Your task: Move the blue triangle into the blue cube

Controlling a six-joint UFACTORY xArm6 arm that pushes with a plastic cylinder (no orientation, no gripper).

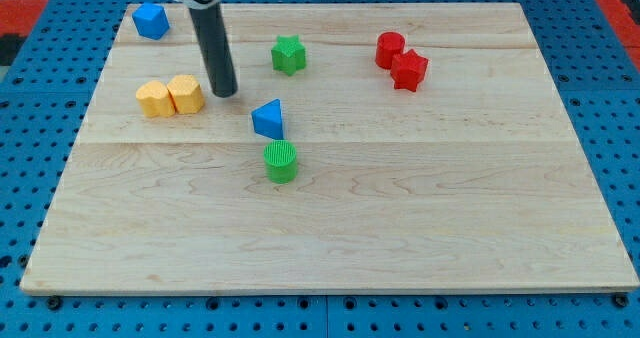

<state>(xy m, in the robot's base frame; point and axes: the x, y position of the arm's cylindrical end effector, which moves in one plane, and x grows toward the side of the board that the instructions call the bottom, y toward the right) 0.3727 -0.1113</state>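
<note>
The blue triangle (267, 119) lies near the middle of the wooden board (400, 198), just above a green cylinder (281, 162). The blue cube (151, 21) sits at the board's top left corner. My tip (224, 90) rests on the board to the left of and slightly above the blue triangle, a short gap away, and just right of two yellow blocks (170, 96). The rod rises from the tip toward the view's top.
A green star-shaped block (288, 54) lies above the blue triangle. Two red blocks (401, 61) touch each other at the upper right. The board lies on a blue pegboard surface (30, 128).
</note>
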